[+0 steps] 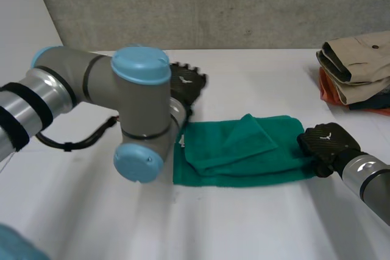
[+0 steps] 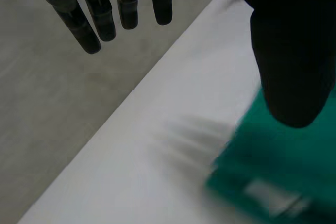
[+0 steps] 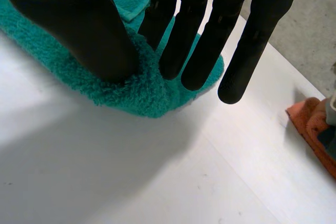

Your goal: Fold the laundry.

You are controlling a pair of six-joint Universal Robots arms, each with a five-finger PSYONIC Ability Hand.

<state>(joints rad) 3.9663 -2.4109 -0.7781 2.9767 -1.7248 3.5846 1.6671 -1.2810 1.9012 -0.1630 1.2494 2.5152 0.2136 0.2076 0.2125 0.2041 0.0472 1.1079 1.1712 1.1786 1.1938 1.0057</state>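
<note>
A green towel (image 1: 244, 156) lies partly folded in the middle of the white table, one corner flap turned over on top. My right hand (image 1: 329, 141) is at the towel's right end. In the right wrist view the towel (image 3: 136, 93) bunches up between the thumb and the straight fingers (image 3: 194, 40), which pinch its edge. My left hand (image 1: 186, 86) hovers over the towel's left end, behind the left arm. In the left wrist view its fingers (image 2: 105, 19) hang straight and apart, with the thumb above the towel (image 2: 283, 171), holding nothing.
A stack of folded clothes (image 1: 359, 71), beige on top of orange, stands at the back right of the table; its orange piece (image 3: 312, 127) lies beyond my right fingertips. My left arm's wrist (image 1: 140, 114) covers the towel's back left corner. Bare table (image 1: 244, 223) stretches in front of the towel.
</note>
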